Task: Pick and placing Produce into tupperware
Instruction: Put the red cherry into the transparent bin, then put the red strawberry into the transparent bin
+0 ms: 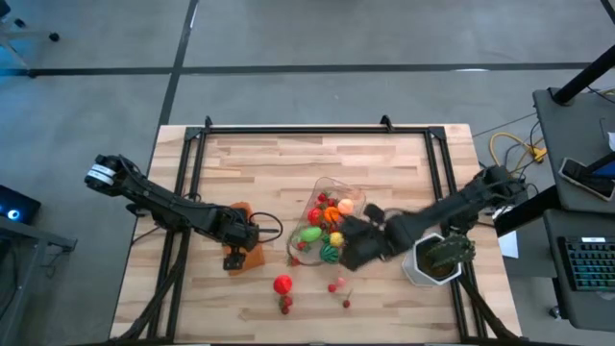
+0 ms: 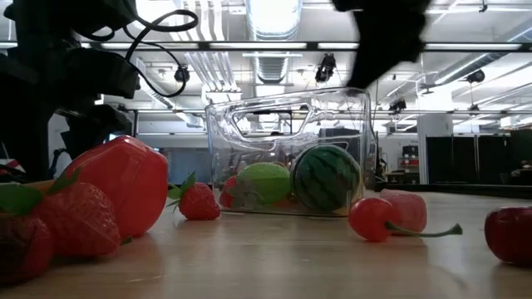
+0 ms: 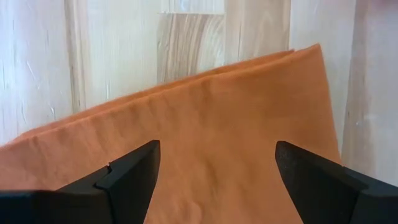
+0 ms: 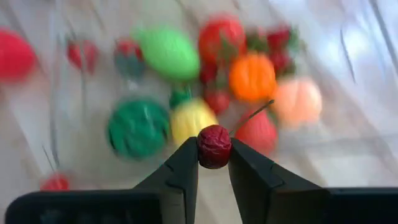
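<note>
Cherry (image 4: 214, 145) pinched in right jaws, stem angled upward; left jaws apart.

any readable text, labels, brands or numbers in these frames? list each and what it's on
None can be read.
The tupperware, the produce inside it and the orange cloth carry no visible print.
The dark red cherry held by the right gripper has no markings.
The keyboard at the table's side is too small to read.
</note>
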Robot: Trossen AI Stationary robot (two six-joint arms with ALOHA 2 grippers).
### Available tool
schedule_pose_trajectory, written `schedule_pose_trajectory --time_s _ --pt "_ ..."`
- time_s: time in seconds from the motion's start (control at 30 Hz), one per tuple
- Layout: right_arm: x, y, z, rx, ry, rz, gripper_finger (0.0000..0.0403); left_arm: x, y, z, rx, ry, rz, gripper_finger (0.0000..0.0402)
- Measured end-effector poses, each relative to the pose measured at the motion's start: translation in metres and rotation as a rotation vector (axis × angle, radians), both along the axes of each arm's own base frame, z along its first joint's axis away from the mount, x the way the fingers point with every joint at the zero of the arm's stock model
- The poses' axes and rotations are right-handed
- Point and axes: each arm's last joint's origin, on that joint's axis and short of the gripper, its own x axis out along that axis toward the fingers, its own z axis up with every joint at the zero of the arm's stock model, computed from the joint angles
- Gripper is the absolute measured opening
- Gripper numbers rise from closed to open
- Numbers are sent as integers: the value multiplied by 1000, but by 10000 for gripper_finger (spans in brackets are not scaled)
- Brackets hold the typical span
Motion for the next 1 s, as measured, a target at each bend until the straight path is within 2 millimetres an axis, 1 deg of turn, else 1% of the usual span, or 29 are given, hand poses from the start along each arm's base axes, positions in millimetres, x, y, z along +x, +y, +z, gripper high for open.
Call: schedule_pose_trajectory --time_s 0.07,0.13,0.23,0.33,0.53,0.67,0.73,0.8,0.9,1.0 --pt "13 -14 5 22 -51 36 73 0 0 0 1 2 1 303" --pt "26 -26 7 92 -95 74 75 0 0 0 -1 3 6 303" --pt "38 -42 3 200 -109 67 95 0 0 0 -2 2 8 303" --pt "42 -48 -3 221 -83 50 133 0 0 0 -2 -1 9 303" --pt "41 -48 -5 221 -64 48 229 1 0 0 -5 -11 8 303" --pt "33 -48 1 238 -55 -8 273 8 -3 3 -30 -89 9 303" --pt "26 -46 8 215 -63 -35 285 13 -4 5 -50 -140 17 303" --pt "15 -42 17 170 -77 -64 292 17 -5 8 -77 -182 67 303" --pt "-3 -38 29 106 -76 -98 294 21 -6 14 -110 -215 226 303" --pt "-22 -37 37 55 -22 -107 290 26 -6 22 -159 -257 452 303"
